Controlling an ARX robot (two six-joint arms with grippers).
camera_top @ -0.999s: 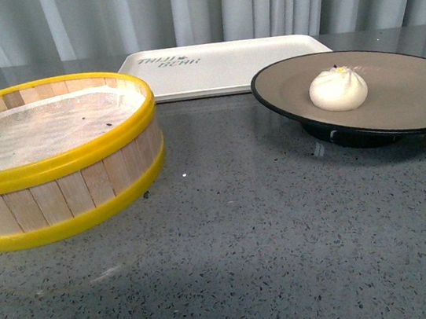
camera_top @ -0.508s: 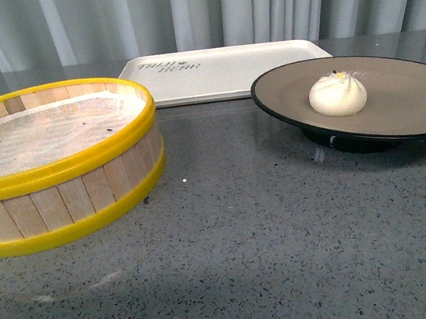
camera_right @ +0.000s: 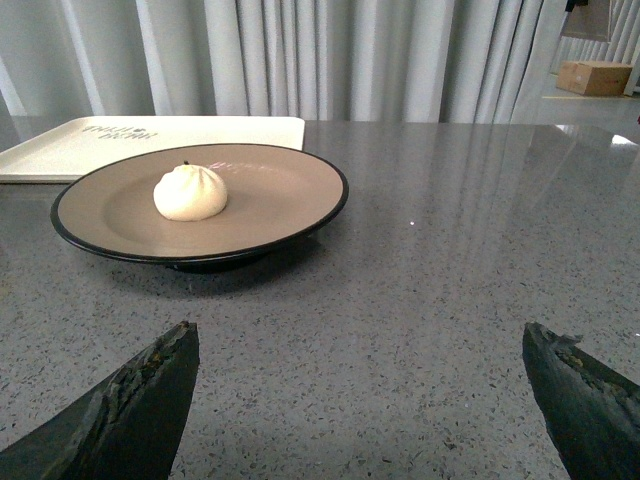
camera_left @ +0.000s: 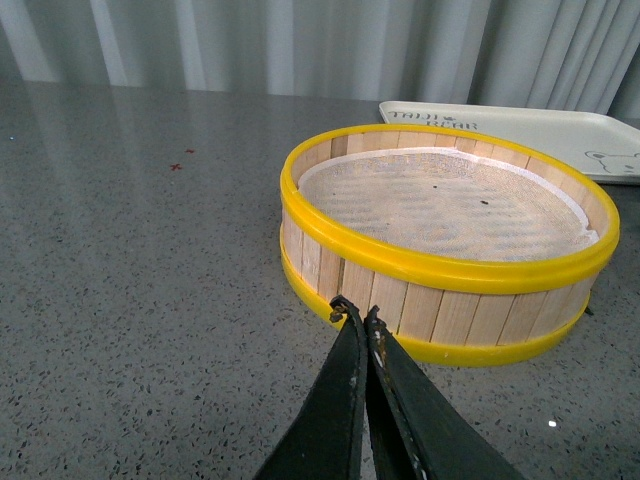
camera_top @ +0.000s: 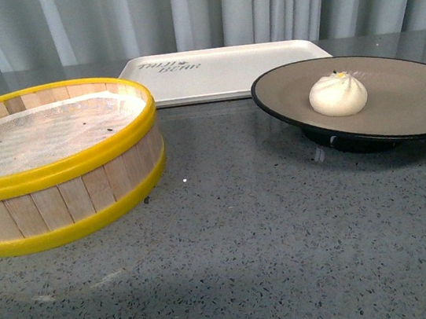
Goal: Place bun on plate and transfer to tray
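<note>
The white bun (camera_top: 338, 93) sits on the taupe plate (camera_top: 418, 95) with a black rim, at the right of the table. The cream tray (camera_top: 224, 70) with dark lettering lies behind, empty. In the right wrist view the bun (camera_right: 190, 192) rests on the plate (camera_right: 290, 195), with the tray (camera_right: 150, 140) beyond; my right gripper (camera_right: 360, 345) is open and empty, well short of the plate. My left gripper (camera_left: 358, 312) is shut and empty, its tips close to the steamer basket's side. Neither gripper shows in the front view.
A yellow-rimmed wooden steamer basket (camera_top: 56, 170), empty with a white liner, stands at the left; it also shows in the left wrist view (camera_left: 450, 240). Grey speckled tabletop (camera_top: 252, 265) lies in front. Curtains hang behind. A cardboard box (camera_right: 595, 77) sits far off.
The front view shifted slightly between one second ago and half a second ago; since then nothing has moved. Bun, plate, tray and basket keep their places.
</note>
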